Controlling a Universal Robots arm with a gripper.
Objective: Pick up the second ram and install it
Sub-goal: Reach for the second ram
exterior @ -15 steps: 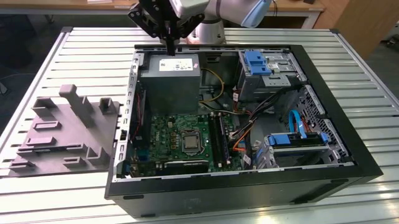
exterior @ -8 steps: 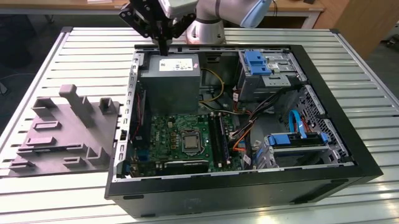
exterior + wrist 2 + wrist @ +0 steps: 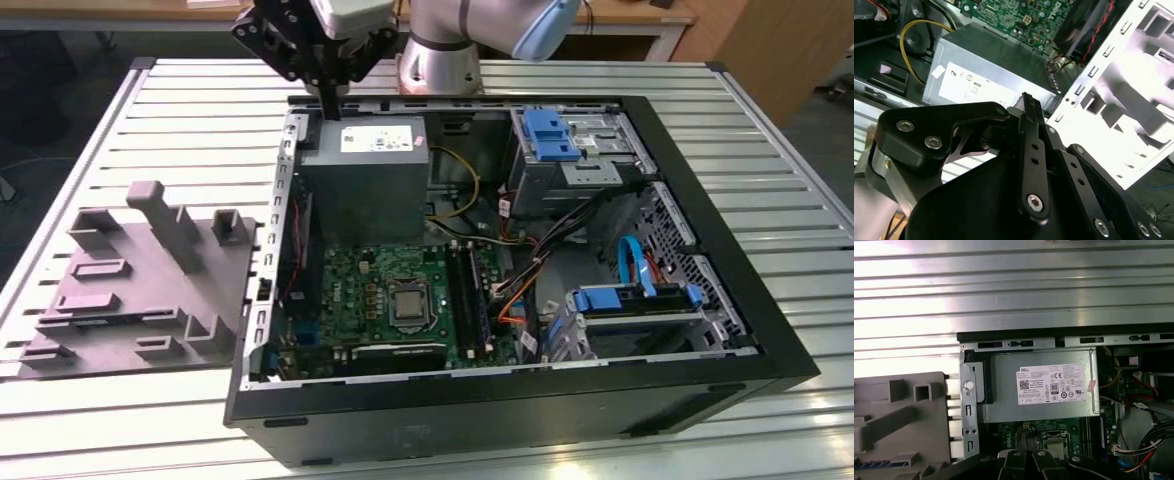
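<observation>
I read this as the pick-up step, not yet done. My claw hangs over the far edge of the open computer case, just above the power supply, and carries nothing I can see. In the second wrist view the fingers are pressed together at the tip with no strip between them. What I take for the second ram is a thin bluish strip lying in a slot of the grey tray, which sits on the worktop beside the case, well apart from the claw; I cannot be sure of it. By my judgement, reaching it calls for spreading the fingers, crossing the case wall to the tray and lining up along the strip's length. The exterior view gives me the arm's place over the case, plus the motherboard and its black slot rails. The first wrist view looks down on the power supply and the tray's edge, and the second gives me the close look at how the fingers meet.
</observation>
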